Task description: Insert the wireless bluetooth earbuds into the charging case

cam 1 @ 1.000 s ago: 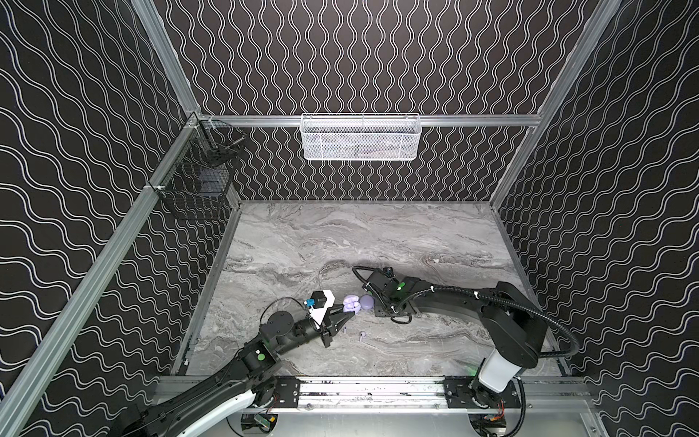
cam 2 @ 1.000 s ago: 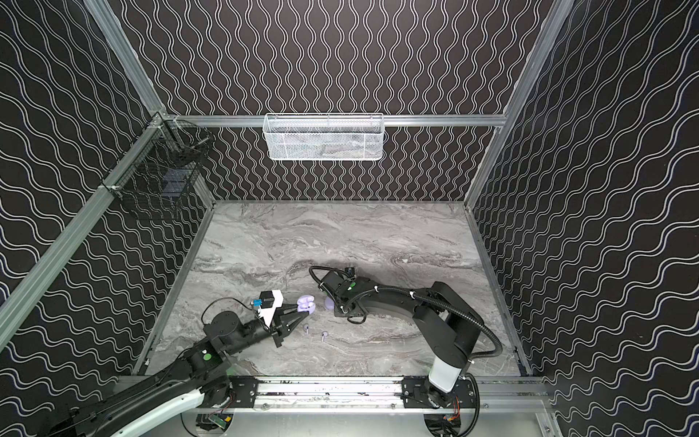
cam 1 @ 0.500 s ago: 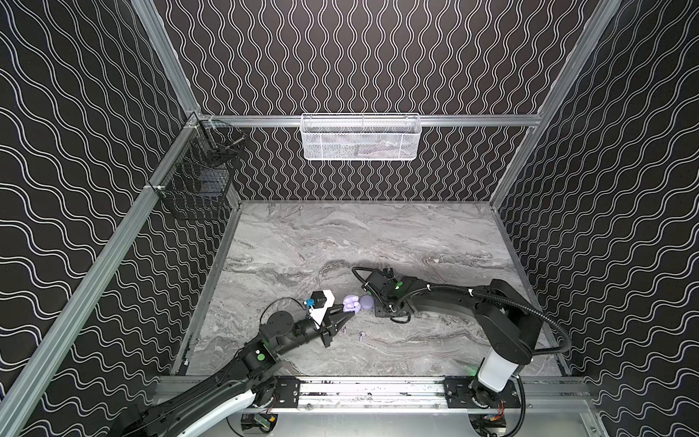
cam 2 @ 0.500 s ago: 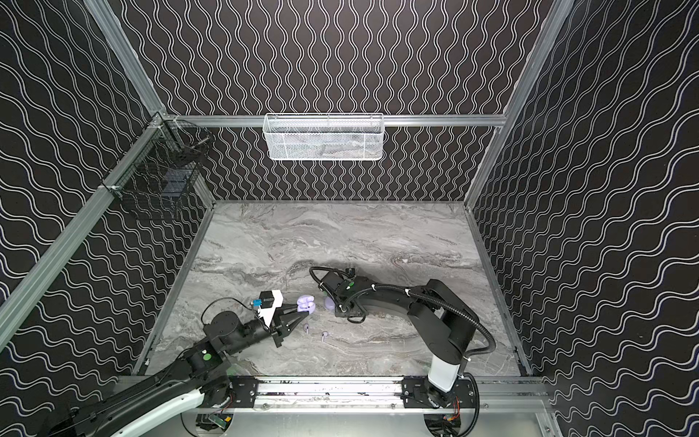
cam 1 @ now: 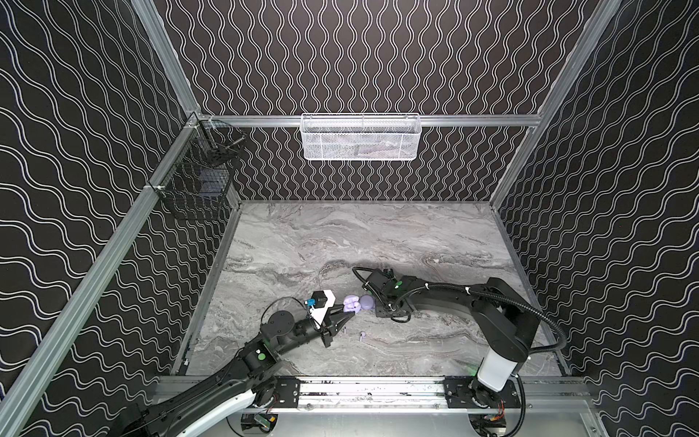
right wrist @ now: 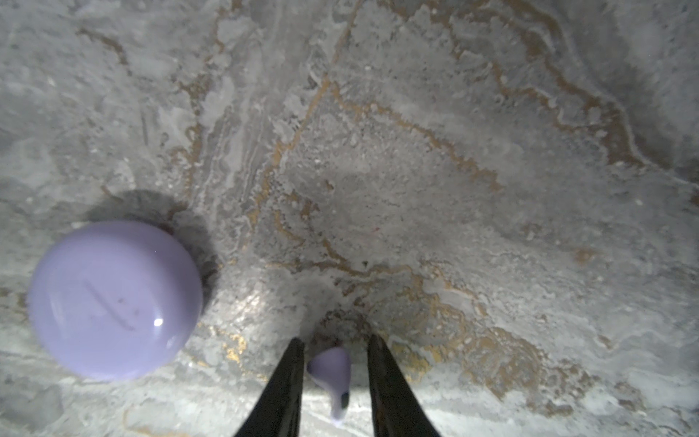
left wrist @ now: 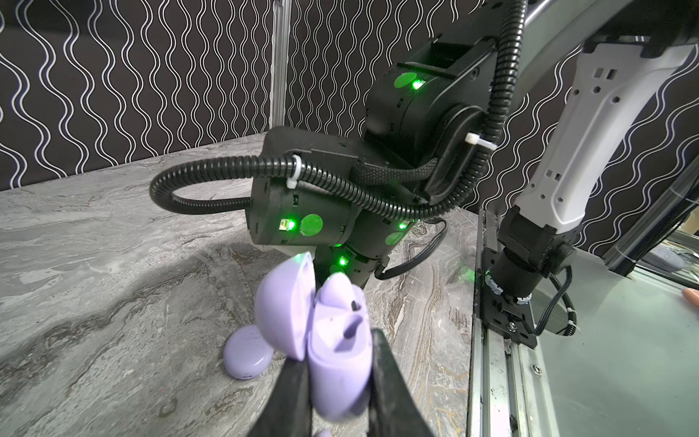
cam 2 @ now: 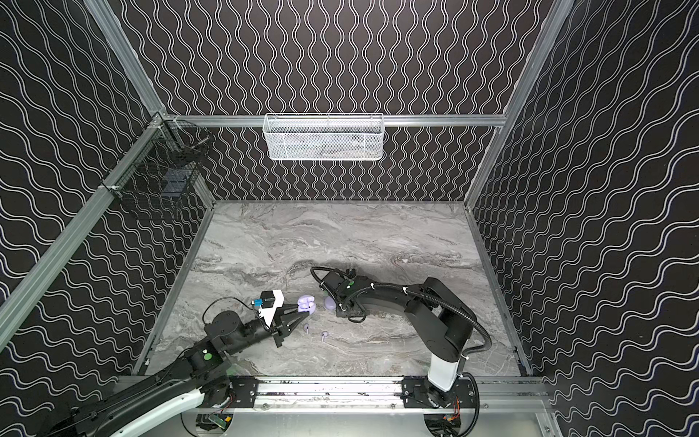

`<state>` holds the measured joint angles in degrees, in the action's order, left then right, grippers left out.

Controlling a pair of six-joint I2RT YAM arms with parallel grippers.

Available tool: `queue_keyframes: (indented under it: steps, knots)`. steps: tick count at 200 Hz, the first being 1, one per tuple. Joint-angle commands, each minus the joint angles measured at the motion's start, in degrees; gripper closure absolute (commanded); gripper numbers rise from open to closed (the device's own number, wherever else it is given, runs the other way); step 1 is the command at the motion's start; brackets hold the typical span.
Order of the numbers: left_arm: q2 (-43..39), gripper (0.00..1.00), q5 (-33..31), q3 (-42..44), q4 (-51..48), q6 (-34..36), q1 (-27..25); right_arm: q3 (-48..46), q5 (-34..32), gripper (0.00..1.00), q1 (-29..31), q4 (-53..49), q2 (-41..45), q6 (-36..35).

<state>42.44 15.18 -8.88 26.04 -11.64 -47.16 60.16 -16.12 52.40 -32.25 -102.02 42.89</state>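
No legible text, labels or numbers anywhere.

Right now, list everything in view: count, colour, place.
open charging case: 1, lavender, lid up, in the left gripper
closed charging case: 1, lavender, on the table beside the right gripper
earbuds: 4 visible, lavender, one in the open case, one between the right gripper's jaws, two on the table near the left gripper
mesh basket: 1, white, back rail
wire basket: 1, black, left rail
table: 1, grey marble, cell floor
left gripper: 1, black, shut on the open charging case
right gripper: 1, black, open around an earbud
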Motion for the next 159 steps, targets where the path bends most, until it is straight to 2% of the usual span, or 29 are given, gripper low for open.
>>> queue_keyframes:
  steps: [1, 159]
  knots:
    - [0.4, 1.00, 0.1, -0.3, 2.4, 0.1, 0.0, 0.0, 0.0, 0.69, 0.0, -0.6, -0.1, 0.1]
    - [0.5, 1.00, 0.1, -0.3, 2.3, 0.2, 0.0, -0.3, 0.4, 0.76, -0.1, -0.2, -1.0, -0.3]
